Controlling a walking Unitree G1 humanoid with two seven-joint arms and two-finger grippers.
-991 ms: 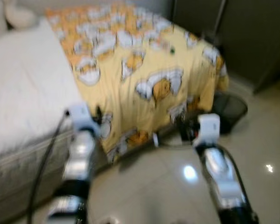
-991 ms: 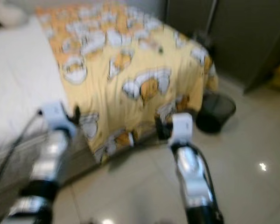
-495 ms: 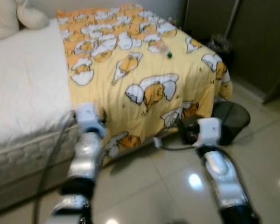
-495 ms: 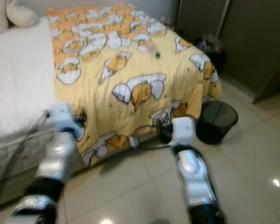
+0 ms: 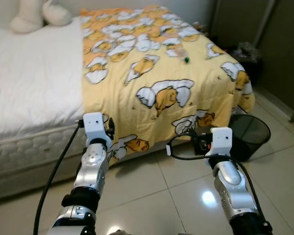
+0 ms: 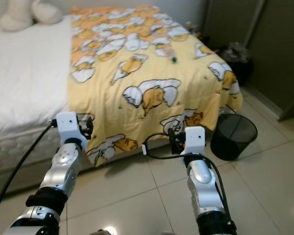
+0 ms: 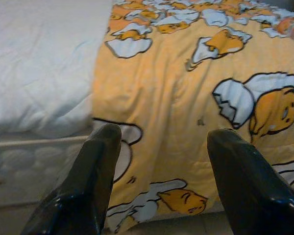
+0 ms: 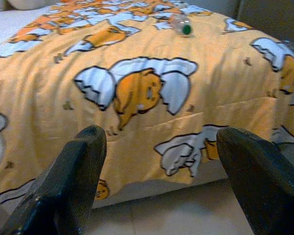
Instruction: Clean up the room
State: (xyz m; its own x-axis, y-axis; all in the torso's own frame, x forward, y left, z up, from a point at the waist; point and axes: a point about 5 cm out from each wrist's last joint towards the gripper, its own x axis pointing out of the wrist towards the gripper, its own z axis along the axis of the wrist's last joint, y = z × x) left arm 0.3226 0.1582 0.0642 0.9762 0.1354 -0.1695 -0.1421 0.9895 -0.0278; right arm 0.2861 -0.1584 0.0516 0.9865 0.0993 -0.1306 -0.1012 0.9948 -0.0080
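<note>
Bottle (image 5: 182, 53) lies on the blanket (image 5: 157, 88) at 12 o'clock; my 2 grippers, left (image 7: 159, 181) and right (image 8: 159, 178), spread empty; reaching could roll it off.

A home bedroom: a bed (image 5: 34, 98) with a yellow cartoon blanket (image 5: 157, 73), pillows (image 5: 39, 12), tiled floor (image 5: 152, 196).

A yellow blanket (image 5: 157, 73) printed with white-and-orange cartoon egg figures lies beside a plain white sheet (image 5: 34, 88); a bottle (image 8: 181, 23) on it has a green cap; the bin (image 5: 248, 137) is black mesh; floor tiles (image 5: 152, 196) are pale beige
</note>
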